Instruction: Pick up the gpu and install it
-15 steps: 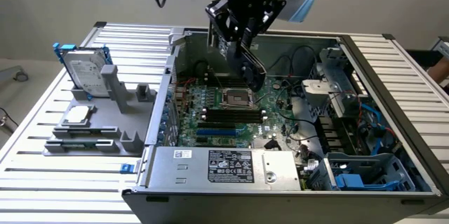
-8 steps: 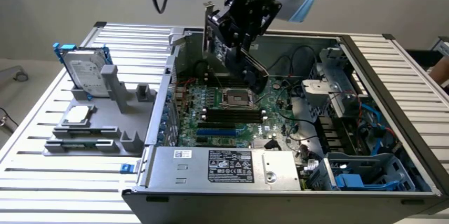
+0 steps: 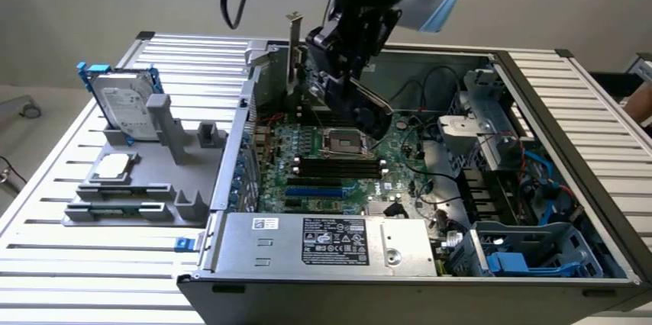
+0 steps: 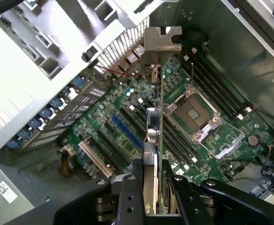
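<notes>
The open computer case (image 3: pixel 545 111) lies on a slatted table (image 3: pixel 72 271), motherboard (image 4: pixel 104 119) facing up. Above the board, the gripper (image 4: pixel 153 190) is clamped on the gpu (image 4: pixel 158 112), held edge-on, clear of the slots

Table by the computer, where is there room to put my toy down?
The bare slats of the table in front of the grey holder, and the slats on the exterior view's right past the computer case. Inside the case it is crowded: cables, motherboard, and the hand holding the gpu.
</notes>
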You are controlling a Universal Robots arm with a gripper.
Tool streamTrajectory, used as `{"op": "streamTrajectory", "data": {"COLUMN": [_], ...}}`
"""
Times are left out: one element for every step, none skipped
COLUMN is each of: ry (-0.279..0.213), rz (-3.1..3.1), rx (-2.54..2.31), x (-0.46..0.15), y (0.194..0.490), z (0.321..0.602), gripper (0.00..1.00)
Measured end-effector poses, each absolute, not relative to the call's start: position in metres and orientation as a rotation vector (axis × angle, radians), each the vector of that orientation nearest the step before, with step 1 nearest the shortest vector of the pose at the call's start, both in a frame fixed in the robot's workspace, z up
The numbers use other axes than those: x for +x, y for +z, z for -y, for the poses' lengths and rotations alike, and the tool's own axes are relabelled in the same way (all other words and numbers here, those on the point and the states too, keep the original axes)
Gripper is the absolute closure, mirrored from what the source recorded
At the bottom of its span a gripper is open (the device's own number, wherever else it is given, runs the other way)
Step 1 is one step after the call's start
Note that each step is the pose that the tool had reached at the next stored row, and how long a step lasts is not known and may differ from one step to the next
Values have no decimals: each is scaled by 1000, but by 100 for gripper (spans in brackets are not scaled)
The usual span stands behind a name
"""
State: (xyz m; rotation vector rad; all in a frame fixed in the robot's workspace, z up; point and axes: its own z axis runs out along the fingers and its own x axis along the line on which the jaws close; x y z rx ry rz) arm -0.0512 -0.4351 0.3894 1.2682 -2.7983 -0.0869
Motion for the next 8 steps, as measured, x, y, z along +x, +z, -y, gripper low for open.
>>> {"op": "streamTrajectory", "data": {"ry": [-86,-85,-84,-83,-82,-81,-80,-79], "rz": [2786,2774,2762,2748,2736,2723,2709,2695], "rx": [1293,1319,1343,1369,1392,1417,1443,1467], "x": [-51,-51,-51,-51,-51,-51,-51,-51], "y": [389,388,387,386,386,385,384,384], "z": [435,435,435,435,435,435,435,435], "gripper": [74,74,74,74,74,74,74,74]}}
